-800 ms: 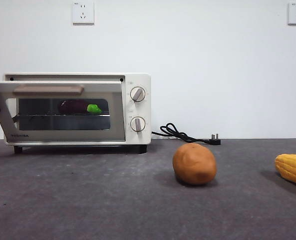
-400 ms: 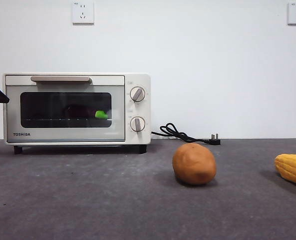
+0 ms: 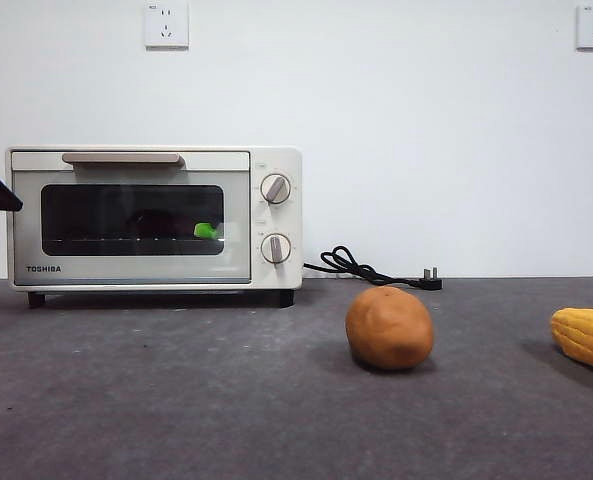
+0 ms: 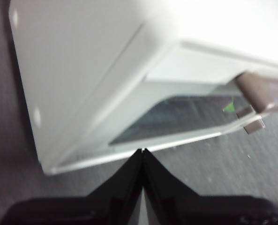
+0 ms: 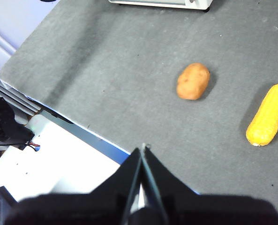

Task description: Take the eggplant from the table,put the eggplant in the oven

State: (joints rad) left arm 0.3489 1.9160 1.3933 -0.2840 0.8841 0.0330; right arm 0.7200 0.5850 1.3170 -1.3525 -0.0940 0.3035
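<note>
I observe the eggplant [image 3: 166, 224] lying inside the oven [image 3: 154, 217], door shut, seen through the glass. Left end effector [image 4: 143, 151], jaws pressed together and empty, sits beside the oven's corner. Right end effector [image 5: 143, 147], likewise pinched together, hangs above the table [image 5: 129, 84].

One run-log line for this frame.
eggplant: inside oven | door: shut | left gripper: shut, beside oven | right gripper: shut, idle above table

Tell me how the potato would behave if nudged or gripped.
The potato is rounded and egg-shaped, so a nudge would probably make it wobble or roll on the table. Its smooth curved skin may slip between narrow jaws. It looks rigid, not squashy.
</note>
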